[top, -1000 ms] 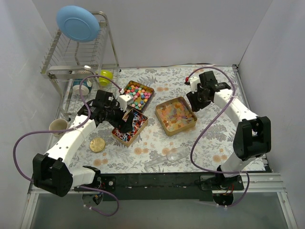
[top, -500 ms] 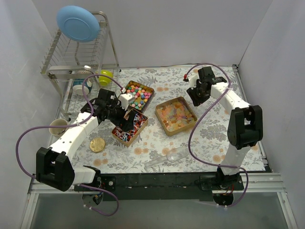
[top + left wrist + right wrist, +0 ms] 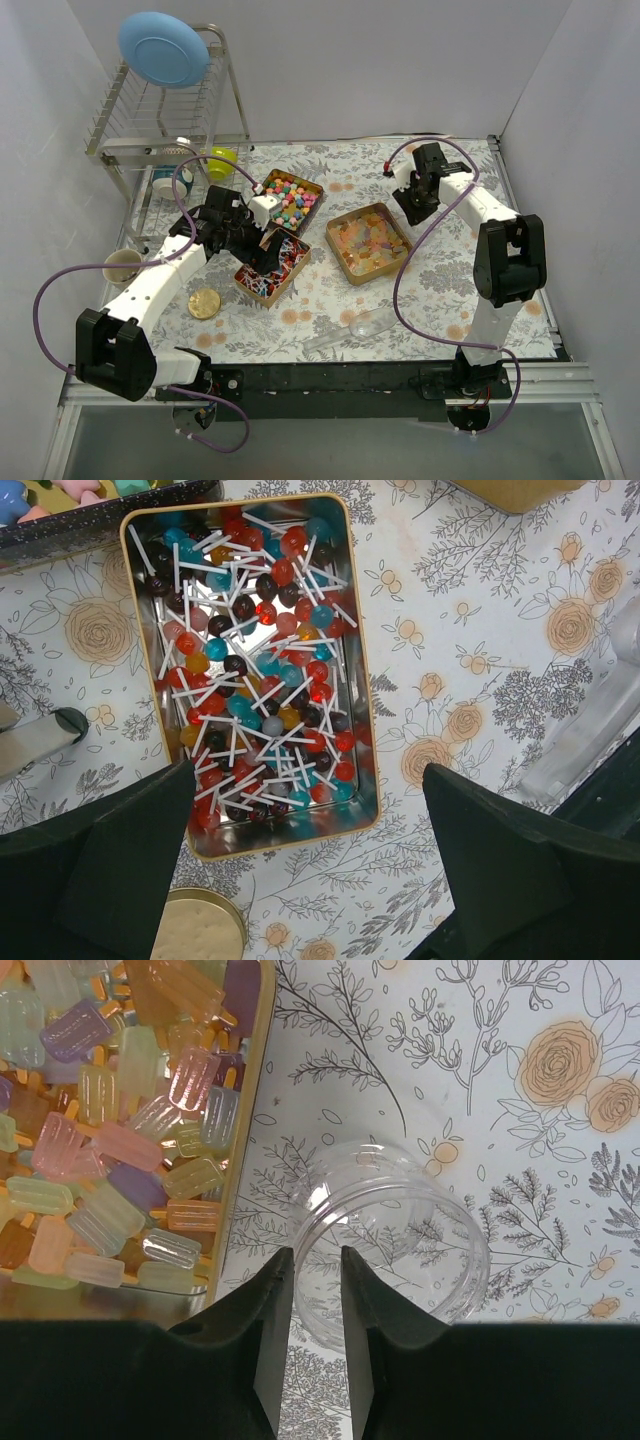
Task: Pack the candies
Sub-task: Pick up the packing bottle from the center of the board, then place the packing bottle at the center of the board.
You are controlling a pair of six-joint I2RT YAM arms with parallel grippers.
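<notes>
Three open gold tins hold the candies. Bright multicoloured lumps (image 3: 290, 197) are at the back, red, blue and dark lollipops with white sticks (image 3: 250, 670) in the middle tin (image 3: 272, 265), and translucent pastel gummies (image 3: 120, 1110) in the right tin (image 3: 370, 243). My left gripper (image 3: 310, 880) is open wide and empty just above the near end of the lollipop tin; in the top view it (image 3: 262, 255) hangs over that tin. My right gripper (image 3: 318, 1290) is partly open, closing at the rim of a clear plastic jar (image 3: 400, 1230) just right of the gummy tin. It shows in the top view (image 3: 405, 212).
A round gold lid (image 3: 204, 303) lies left of the lollipop tin and shows in the left wrist view (image 3: 200, 930). A clear plastic scoop (image 3: 360, 328) lies near the front edge. A dish rack (image 3: 165, 120) with a blue plate, a green cup (image 3: 222, 160) and a mug (image 3: 122, 266) stand at the left.
My right gripper has come down to the jar, which it does not hold yet. My left gripper stays over the lollipop tin.
</notes>
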